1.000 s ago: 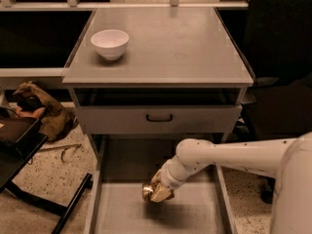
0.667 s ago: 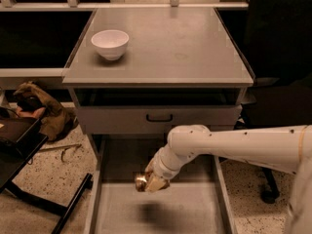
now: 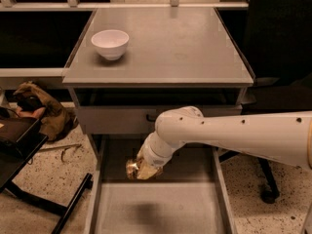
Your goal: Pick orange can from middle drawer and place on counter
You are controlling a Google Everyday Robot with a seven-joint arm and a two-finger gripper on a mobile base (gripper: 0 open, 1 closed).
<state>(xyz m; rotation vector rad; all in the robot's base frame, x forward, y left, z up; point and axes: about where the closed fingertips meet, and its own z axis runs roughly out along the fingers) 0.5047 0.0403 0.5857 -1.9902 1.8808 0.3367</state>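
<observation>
The orange can (image 3: 132, 168) is a small shiny orange-gold can held in my gripper (image 3: 141, 170), which is shut on it. It hangs in the air above the back part of the open middle drawer (image 3: 161, 208), a long grey tray pulled out at the bottom of the view. A shadow lies on the drawer floor under the can. My white arm reaches in from the right. The grey counter (image 3: 165, 48) lies above and behind, well higher than the can.
A white bowl (image 3: 110, 43) stands at the counter's left. A shallower drawer front with a black handle (image 3: 122, 119) sits under the counter. A brown bag (image 3: 39, 108) and a black stand (image 3: 29, 145) are on the floor at the left. A dark chair base (image 3: 265, 189) is at the right.
The gripper has lifted the orange can off the drawer floor and carried it up and back towards the cabinet. The arm has risen with it.
</observation>
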